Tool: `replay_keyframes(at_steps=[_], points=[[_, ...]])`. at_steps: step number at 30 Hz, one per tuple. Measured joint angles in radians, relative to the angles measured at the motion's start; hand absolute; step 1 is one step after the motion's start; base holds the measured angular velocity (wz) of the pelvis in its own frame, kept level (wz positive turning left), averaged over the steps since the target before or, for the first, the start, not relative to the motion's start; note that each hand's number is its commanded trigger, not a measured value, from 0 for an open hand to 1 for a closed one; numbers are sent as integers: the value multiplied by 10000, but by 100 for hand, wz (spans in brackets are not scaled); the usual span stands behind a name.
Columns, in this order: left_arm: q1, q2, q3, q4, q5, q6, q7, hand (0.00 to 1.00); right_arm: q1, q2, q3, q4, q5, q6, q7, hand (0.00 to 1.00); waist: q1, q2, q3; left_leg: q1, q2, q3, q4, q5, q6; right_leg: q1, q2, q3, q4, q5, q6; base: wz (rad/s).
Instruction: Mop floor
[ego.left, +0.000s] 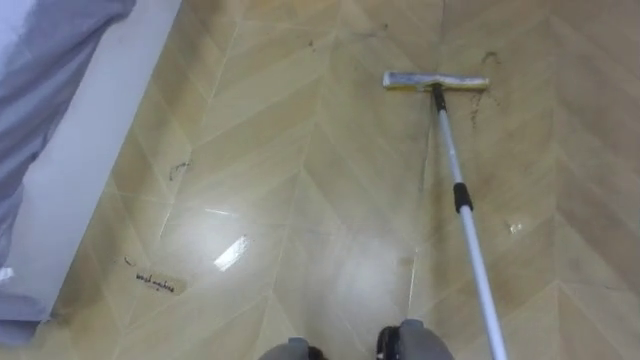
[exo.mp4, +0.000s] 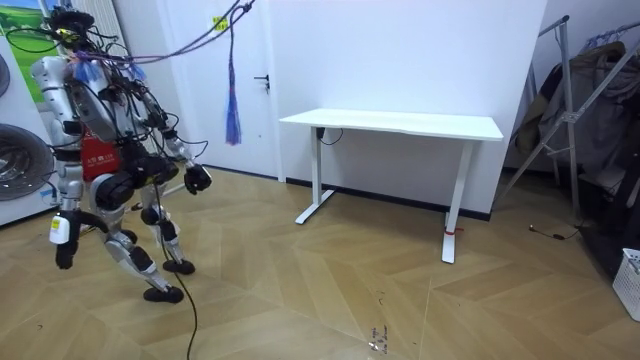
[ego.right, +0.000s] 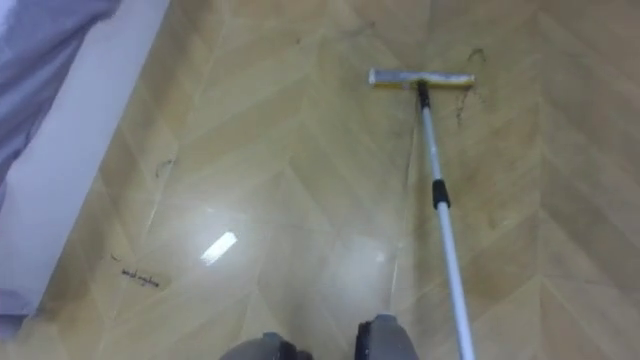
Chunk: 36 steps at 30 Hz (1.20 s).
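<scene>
Several dark scribbles mark the herringbone floor (ego.left: 300, 150), and the mop (ego.left: 450, 150) sits right in among them. The flat mop head (ego.left: 435, 82) lies far out ahead of the robot, pressed level on the boards and set crosswise to the pole (ego.left: 470, 235), so its full width can wipe. One squiggle (ego.left: 487, 57) sits just beyond its right end and a smear (ego.left: 474, 108) just behind it, which looks like the reason the head is parked there.

The pole slants back from the head, past a black collar (ego.left: 462, 196), and runs out at the lower right. That suggests it is being worked from the robot's right side.

More marks wait off to the left: a scuff (ego.left: 178, 170) near the white base (ego.left: 90, 150) under a grey cloth (ego.left: 40, 70), and a longer streak (ego.left: 155, 285) closer in. By my reckoning there is plenty left to do.

In the room view the robot leans forward mid-stride on open floor, well apart from the white desk (exo.mp4: 400, 124). Judging by its body, the left hand (exo.mp4: 65, 250) hangs low at its side and the right hand (exo.mp4: 197, 178) is held at waist height. I cannot tell how the fingers of either hand are set.
</scene>
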Motion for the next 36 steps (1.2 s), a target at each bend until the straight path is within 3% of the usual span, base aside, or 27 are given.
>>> replay_keyframes(at_steps=[3, 5, 7, 11, 12, 17, 21, 27, 29, 30, 36], points=[[29, -14, -48, 45, -149, 17, 2, 0, -546, -64, -2, 50, 50, 30, -4, 100, 34, -116, 21, -42, 153, -27, 788, -43, -106, 143, 116, 9, 546, -436, -105, 9], [56, -21, -47, 13, -114, 11, 22, 0, -1113, -200, -15, 75, 135, 69, -28, 100, 64, -135, 31, -119, 270, -20, 912, -34, -221, 138, 226, 36, 578, -438, -167, -7], [42, 5, -49, 5, -149, -33, 122, 0, -2010, -451, -11, 49, 281, 172, -31, 100, 73, -114, 22, -79, 297, -16, 487, -72, -294, 74, 307, 37, 368, -203, -212, -2], [-149, 45, -55, 5, -148, -120, 346, 0, -3087, -538, -52, -13, 670, 163, 32, 100, 329, -134, 35, 239, 270, 57, -827, -61, -268, 66, 483, 36, -499, 502, -176, -8], [-175, 11, -57, 6, -145, -118, 426, 0, -3244, -509, -86, -49, 988, 72, 157, 100, 361, -133, 34, 311, 277, 55, -1133, 147, -242, 134, 507, 2, -851, 724, -173, 0], [30, 51, -43, 5, -116, -101, 411, 0, -2426, -386, -180, -35, 2019, -253, 578, 100, 281, 6, 44, 910, 307, -130, -2019, 435, -240, 975, 603, -201, -1977, 1153, -109, 3], [151, 20, 189, 127, 5, -102, 184, 0, -980, -363, -181, 206, 2248, -516, 605, 100, 221, 128, 32, 1607, 267, -68, -2540, 536, -125, 1626, 645, -169, -2415, 1268, -32, -6], [238, -42, 941, 238, -10, -162, 158, 0, 238, -78, -576, 491, 1357, -380, 431, 100, -290, 212, -24, 2442, 279, 137, -2907, 472, -8, 2207, 544, 59, -2527, 1213, 61, -14], [250, -88, 944, 400, -143, -237, 136, 0, 415, 5, -578, 415, 1099, -247, 424, 100, -333, 182, -92, 2878, 281, 296, -3285, 526, 31, 2548, 585, 197, -2773, 1258, 125, -25], [269, -127, 962, 451, -138, -241, 99, 0, 482, 9, -589, 417, 989, -153, 412, 100, -353, 191, -166, 3154, 284, 358, -3525, 587, 40, 2773, 641, 292, -3006, 1340, 157, -20], [697, -104, 1093, 343, -107, -359, -14, 0, 109, -2, -864, 264, -171, 246, 260, 100, -340, 63, -158, 4794, 241, 644, -5506, 1343, 40, 4136, 771, 448, -4563, 1921, 208, -16]])
